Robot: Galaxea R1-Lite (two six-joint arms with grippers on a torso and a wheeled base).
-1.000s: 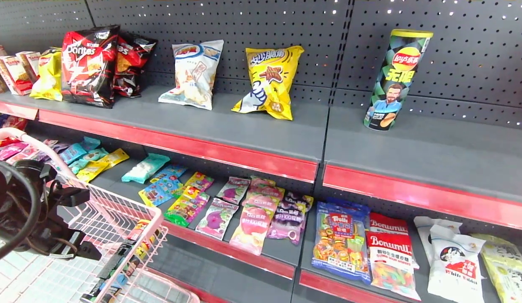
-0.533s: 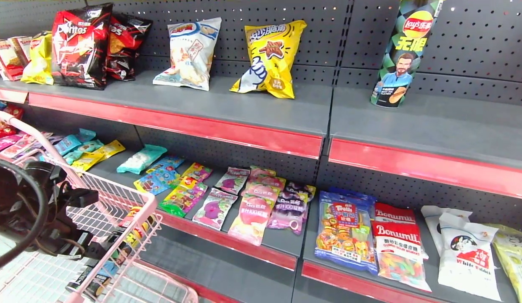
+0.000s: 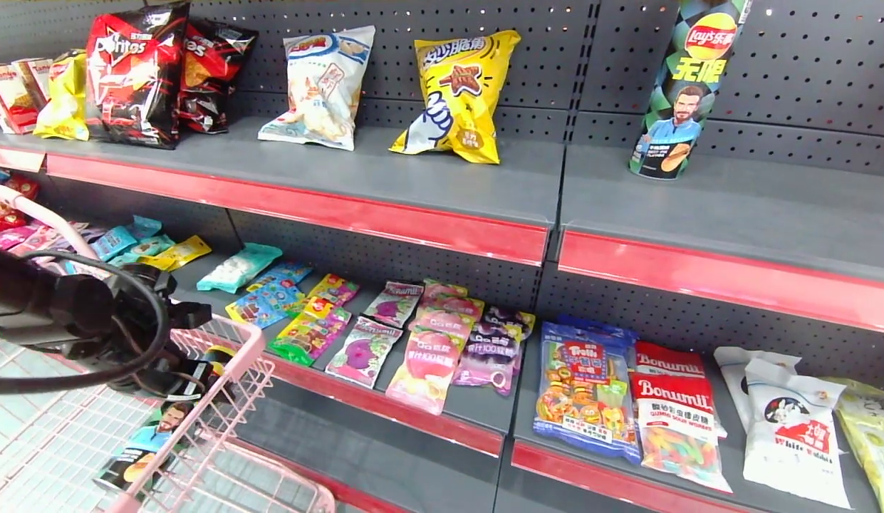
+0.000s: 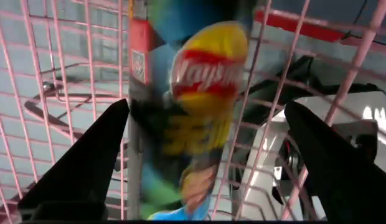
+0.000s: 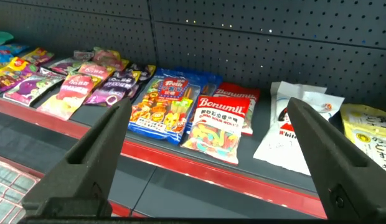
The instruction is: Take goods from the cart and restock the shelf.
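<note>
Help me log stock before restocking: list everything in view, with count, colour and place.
Cart: one, pink wire, lower left.
Chip can: one, green-black, upright on the grey upper shelf, right bay.
Second chip can: one, same print, in the cart.
Red-black chip bags: two, upper shelf, left.
White chip bag: one, upper shelf.
Yellow chip bags: two, upper shelf.
Boxes: at least two, white-red, upper shelf's far left.
Candy packets: many, mixed colours, lying on the lower shelf.
Left claw: open, either side of the cart's can.
Right claw: open, before the lower shelf.

L arm (image 3: 43, 306) blk, looped blk cable (image 3: 157, 324); L hand (image 4: 205, 165) fingers (image 4: 81, 168) blk wedges.
</note>
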